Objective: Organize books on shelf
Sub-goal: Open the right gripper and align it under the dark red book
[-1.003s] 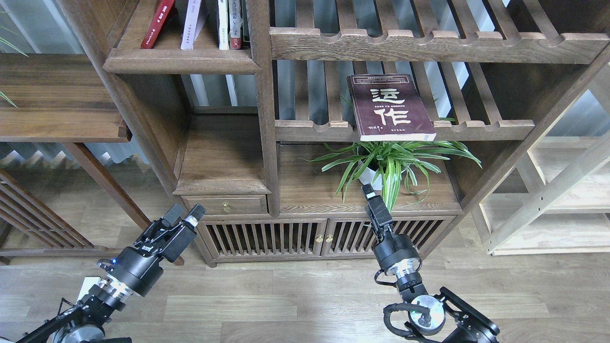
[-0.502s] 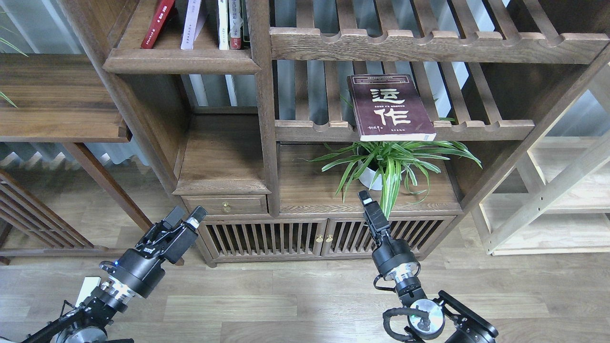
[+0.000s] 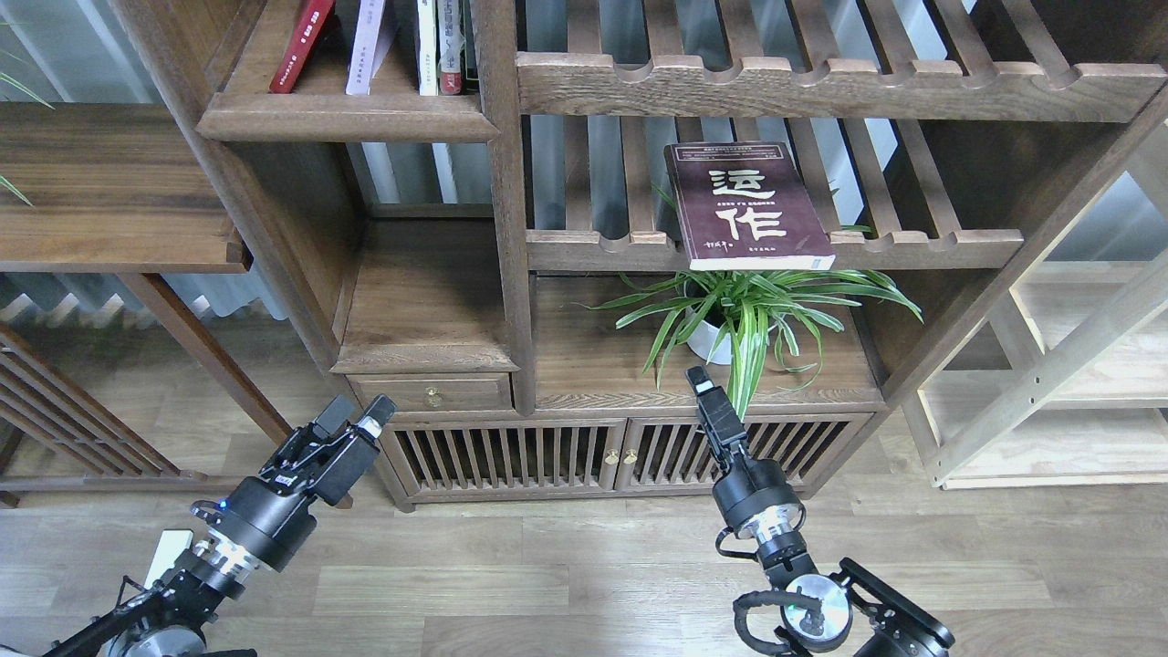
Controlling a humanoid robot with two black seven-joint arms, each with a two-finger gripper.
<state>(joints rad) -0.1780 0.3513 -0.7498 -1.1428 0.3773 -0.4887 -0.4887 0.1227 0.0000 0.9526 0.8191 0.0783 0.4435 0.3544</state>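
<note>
- Two black arms rise from the bottom edge of the head view, both low in front of the wooden cabinet and well apart from every book.
- The left gripper (image 3: 356, 420) points up and to the right near the small drawer (image 3: 431, 392); its two fingers stand slightly apart with nothing between them.
- The right gripper (image 3: 701, 381) is seen edge-on as one dark narrow block, so whether its fingers are together or apart cannot be told; it holds nothing visible and sits just below the leaves of the spider plant (image 3: 748, 315).
- The maroon paperback (image 3: 744, 205) lies flat, front cover up with large white Chinese characters, on the lower slatted rack (image 3: 912, 245); its near edge overhangs the scalloped front rail, directly above the plant.
- The narrow dark-brown shelf (image 3: 338, 114) is at upper left, with a rounded moulded front edge.
- Standing on that shelf are a thin red book (image 3: 303, 41) leaning to the right, a lavender-white book (image 3: 368, 46) beside it, and a white book (image 3: 427, 46) upright near the post; next to the white one there seem to be one or two more spines, too cropped to name.
- The plant's white pot (image 3: 707, 342) rests on the cabinet top, above the slatted doors (image 3: 511, 456).
</note>
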